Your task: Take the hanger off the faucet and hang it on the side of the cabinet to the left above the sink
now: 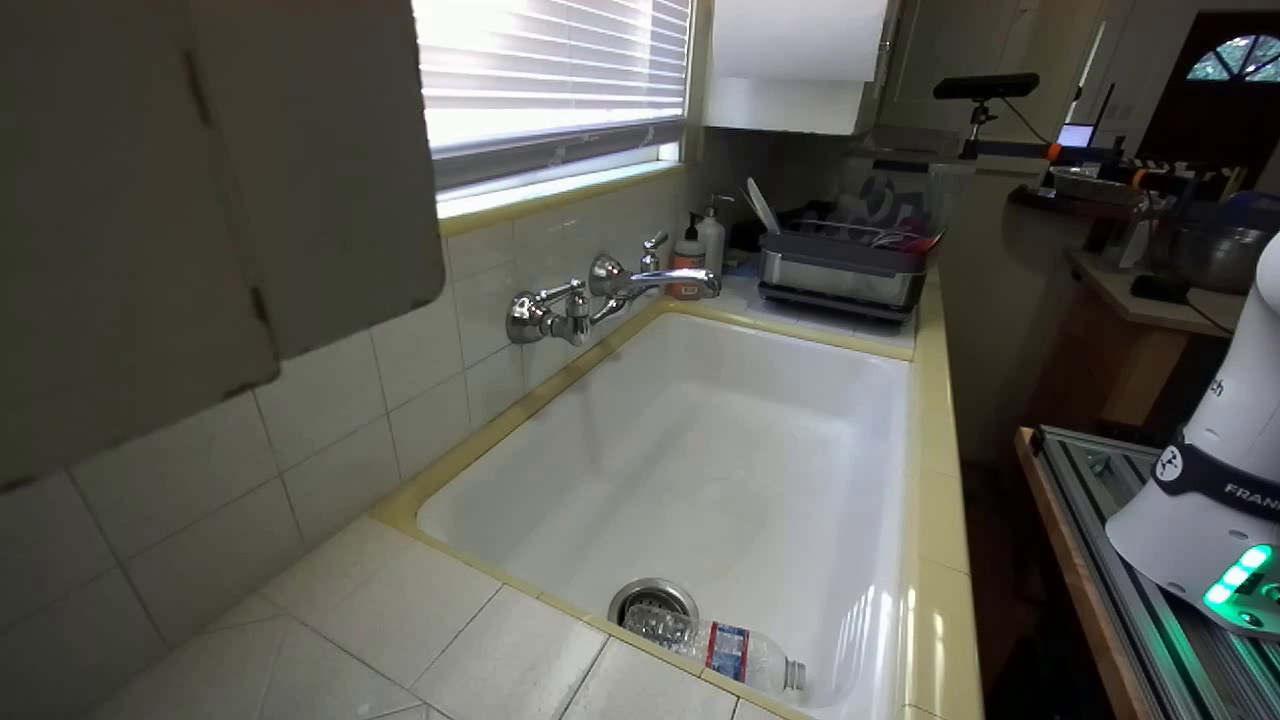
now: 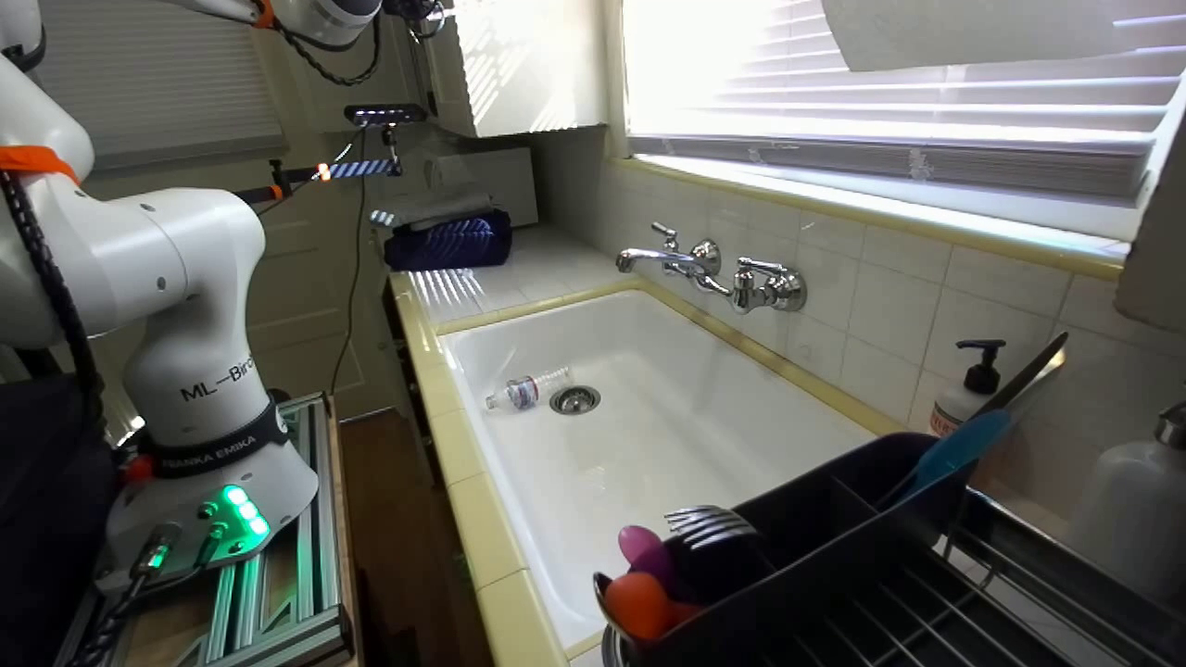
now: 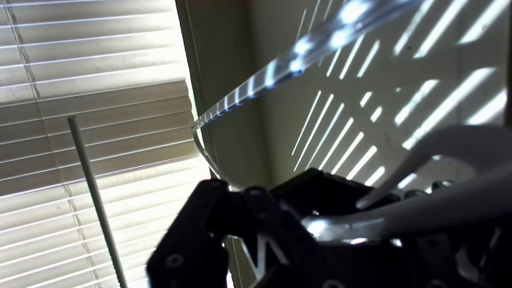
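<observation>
In the wrist view my gripper (image 3: 237, 190) is shut on the pale, glossy hanger (image 3: 250, 86). A long bar of it slants to the upper right, and a curved part (image 3: 432, 200) shows at the right. The striped sunlit side of the cabinet (image 3: 360, 100) is behind the hanger. The cabinet also shows in both exterior views (image 1: 130, 250) (image 2: 537, 74). In an exterior view the wrist end of the arm (image 2: 329, 18) is at the top edge near the cabinet; fingers and hanger are not clearly seen there. Nothing hangs on the chrome faucet (image 1: 650, 283) (image 2: 667, 259) above the sink (image 1: 720, 470) (image 2: 630, 454).
Window blinds (image 3: 100, 132) (image 2: 880, 102) are beside the cabinet, with a thin wand (image 3: 96, 200) hanging in front. A plastic bottle (image 1: 740, 652) lies in the sink by the drain. A dish rack (image 2: 834, 593) and soap bottles (image 1: 700, 245) stand at one end; folded cloths (image 2: 445, 236) at the other.
</observation>
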